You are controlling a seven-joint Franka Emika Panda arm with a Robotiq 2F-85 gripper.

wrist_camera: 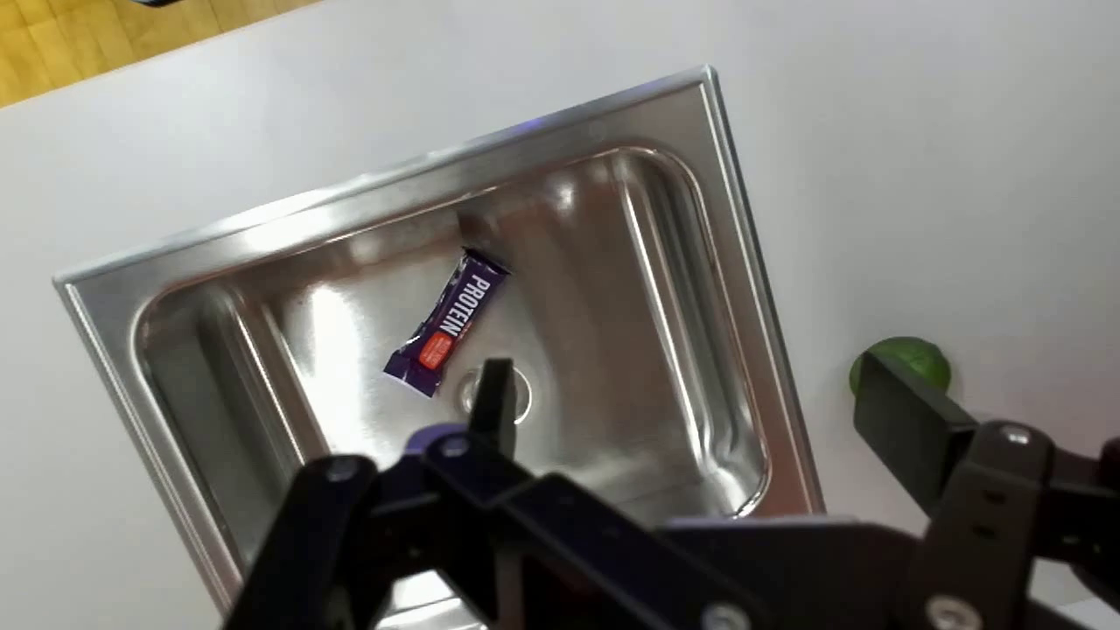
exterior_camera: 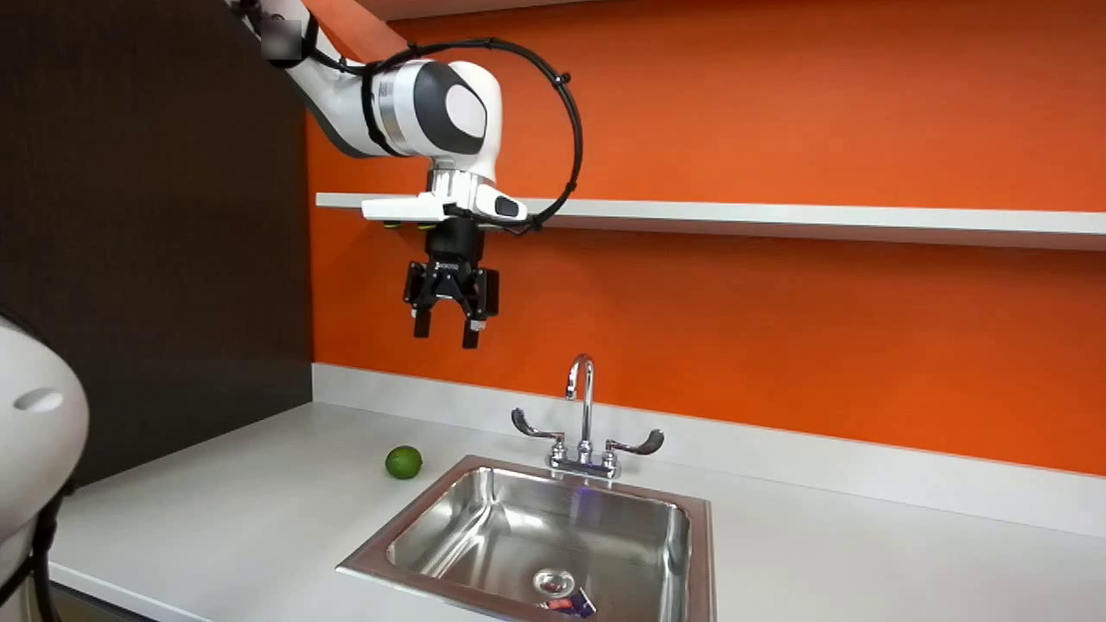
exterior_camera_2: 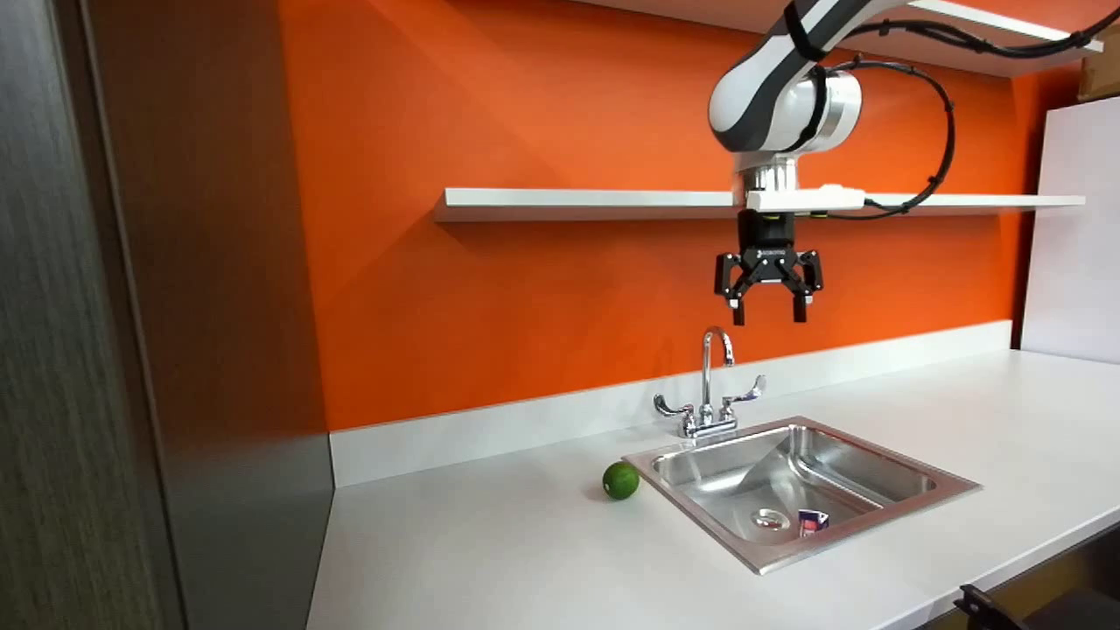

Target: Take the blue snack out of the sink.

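Note:
The snack is a dark blue-purple bar marked PROTEIN with a red patch, seen in the wrist view (wrist_camera: 464,302). It lies flat on the floor of the steel sink (wrist_camera: 744,289), beside the drain. It also shows in both exterior views (exterior_camera: 583,604) (exterior_camera_2: 812,522), partly cut off by the sink's near rim in one place (exterior_camera: 518,605). My gripper (exterior_camera: 446,333) is open and empty, high above the counter and sink, fingers pointing down. It also shows in an exterior view (exterior_camera_2: 769,312) and in the wrist view (wrist_camera: 687,376), where the bar is outside the space between its fingers.
A green lime (exterior_camera: 403,462) sits on the counter beside the sink, also in view here (exterior_camera_2: 620,481). A chrome faucet (exterior_camera: 587,415) with two handles stands behind the sink. A white shelf (exterior_camera: 778,216) runs along the orange wall behind the arm. A dark panel (exterior_camera: 155,216) stands at one end.

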